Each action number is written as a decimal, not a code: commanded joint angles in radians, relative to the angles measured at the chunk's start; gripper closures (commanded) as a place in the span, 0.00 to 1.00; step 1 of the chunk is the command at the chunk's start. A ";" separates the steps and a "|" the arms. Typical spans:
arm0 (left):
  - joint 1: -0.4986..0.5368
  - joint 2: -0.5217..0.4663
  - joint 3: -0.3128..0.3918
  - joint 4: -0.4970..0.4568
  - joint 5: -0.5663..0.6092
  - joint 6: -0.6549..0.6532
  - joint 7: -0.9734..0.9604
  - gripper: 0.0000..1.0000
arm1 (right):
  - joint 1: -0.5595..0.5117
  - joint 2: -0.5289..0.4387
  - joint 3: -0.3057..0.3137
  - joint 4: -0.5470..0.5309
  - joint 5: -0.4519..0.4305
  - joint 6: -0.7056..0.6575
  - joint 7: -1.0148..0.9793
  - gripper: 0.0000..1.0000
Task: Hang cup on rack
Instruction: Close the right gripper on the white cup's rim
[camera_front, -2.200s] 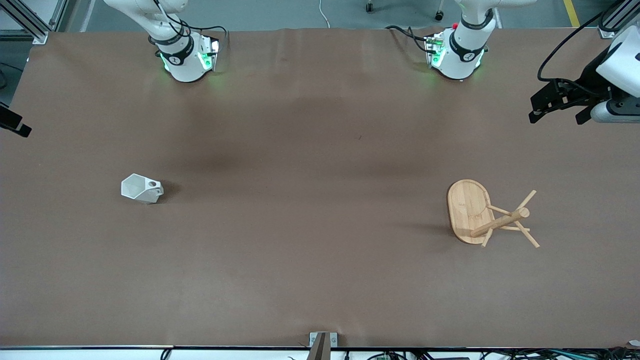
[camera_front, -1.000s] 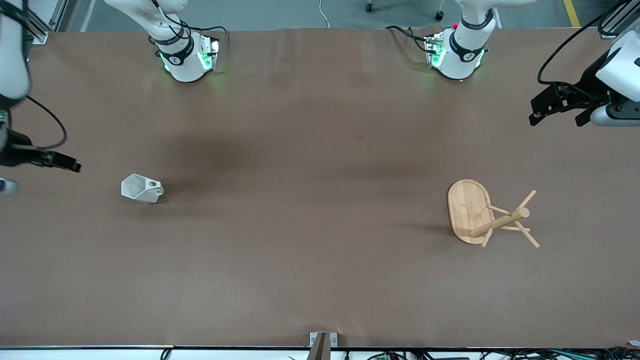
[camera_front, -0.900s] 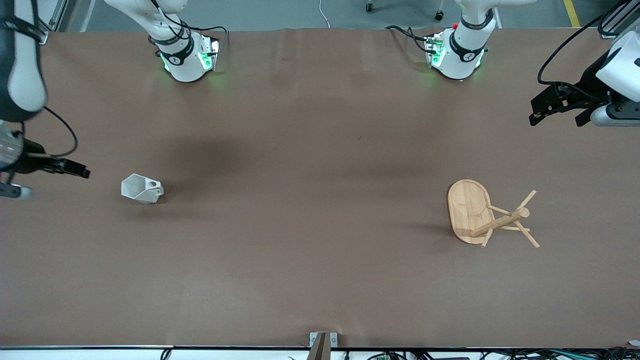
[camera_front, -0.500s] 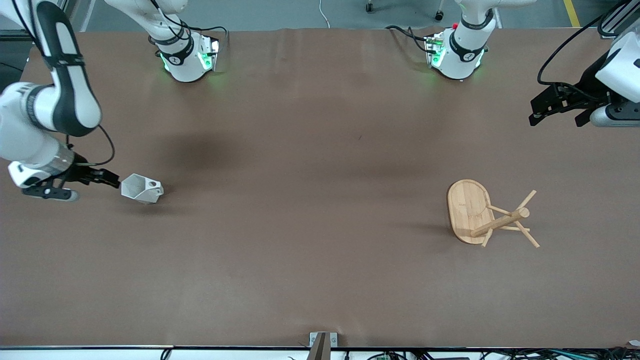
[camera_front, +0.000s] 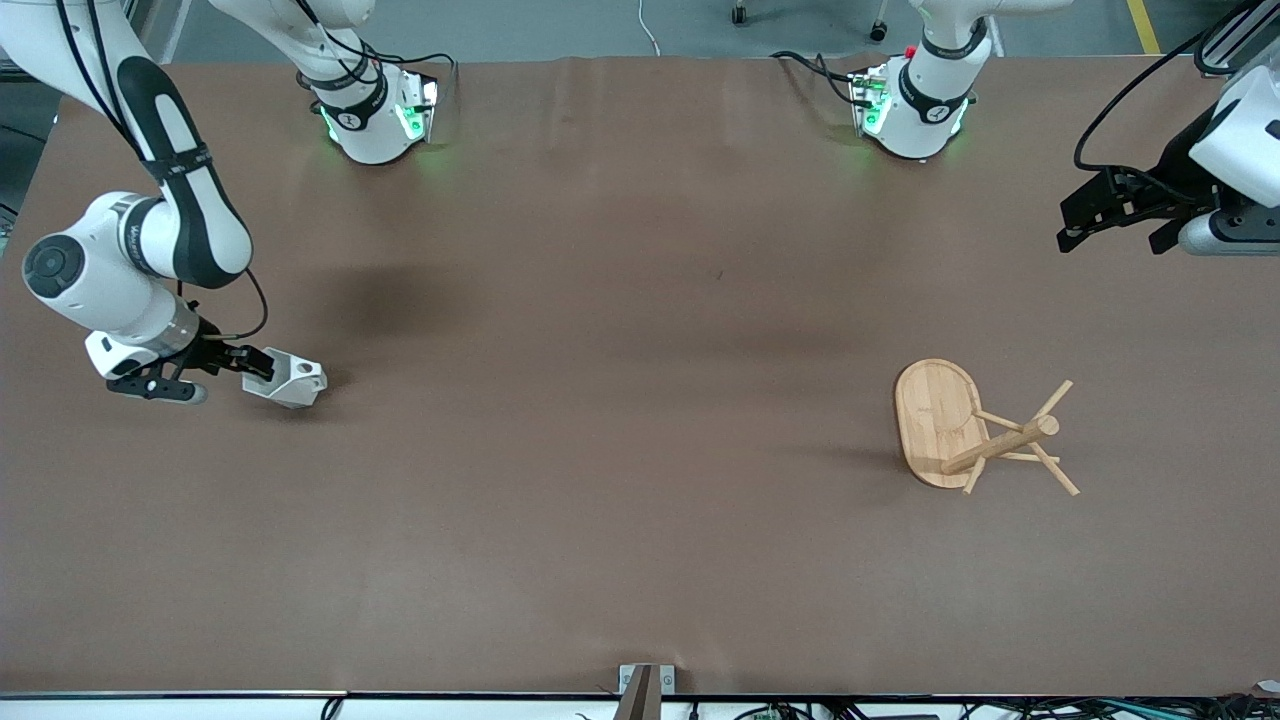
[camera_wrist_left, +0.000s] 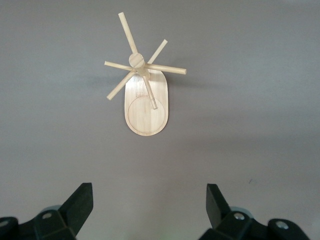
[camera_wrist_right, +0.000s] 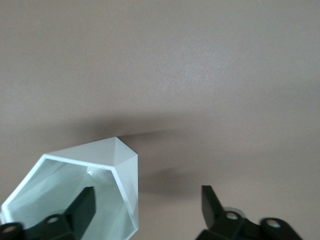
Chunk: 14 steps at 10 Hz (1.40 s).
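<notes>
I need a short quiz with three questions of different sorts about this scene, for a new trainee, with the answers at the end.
1. True or false: the small white faceted cup already hangs on a peg of the light bamboo rack.
2. Which gripper is at the cup? A) the left gripper B) the right gripper
3. Fill in: in the right wrist view one finger is inside the cup's ___, the other finger is outside its wall.

Key
1. False. The cup lies on the brown table toward the right arm's end; the rack stands toward the left arm's end.
2. B. The left arm waits, open, high above the table.
3. opening
</notes>
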 joint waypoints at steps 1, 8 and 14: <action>0.003 -0.004 -0.002 -0.034 0.018 0.004 0.019 0.00 | -0.017 0.005 0.018 -0.014 0.007 0.037 -0.011 0.40; 0.001 -0.010 -0.003 -0.033 0.018 -0.004 0.017 0.00 | 0.015 0.011 0.021 0.022 0.089 -0.025 -0.011 0.99; 0.003 -0.009 -0.005 -0.031 0.018 -0.004 0.020 0.00 | 0.069 0.007 0.145 0.473 0.247 -0.724 0.000 0.99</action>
